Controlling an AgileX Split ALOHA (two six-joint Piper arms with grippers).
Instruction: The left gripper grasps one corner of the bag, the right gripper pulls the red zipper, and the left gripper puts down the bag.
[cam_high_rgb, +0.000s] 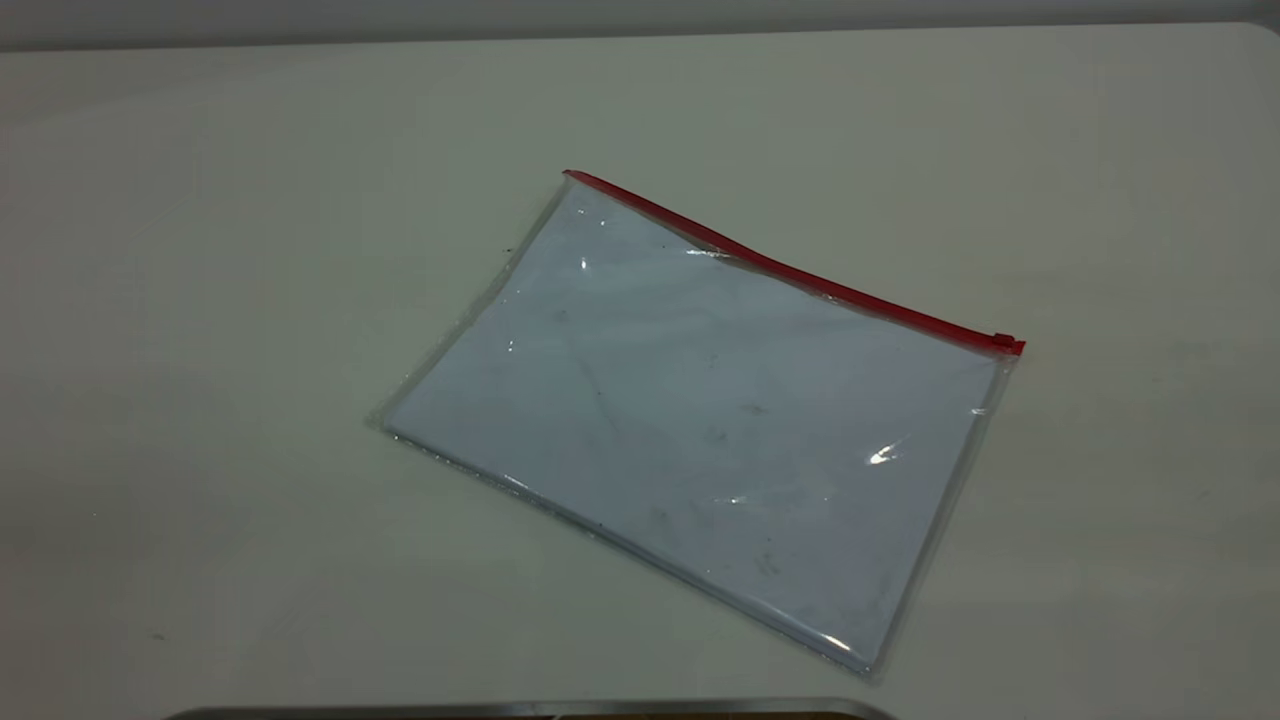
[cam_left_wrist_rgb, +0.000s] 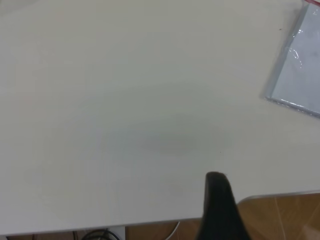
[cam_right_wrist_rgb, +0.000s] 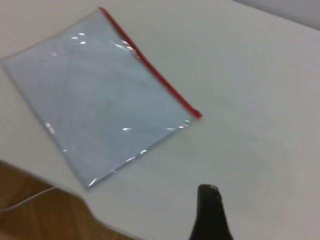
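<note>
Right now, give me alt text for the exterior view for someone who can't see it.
A clear plastic bag lies flat and angled on a pale table, its red zipper along the far edge with the slider at the right end. No gripper appears.

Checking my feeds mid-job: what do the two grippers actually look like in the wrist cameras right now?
Little of either shows. The left gripper appears as one smooth black finger, rounded at the tip and widening toward the camera. The right gripper shows a similar glossy black tapered finger with a rounded tip. No markings, cables or pale details are visible, and neither arm appears in the exterior view.
</note>
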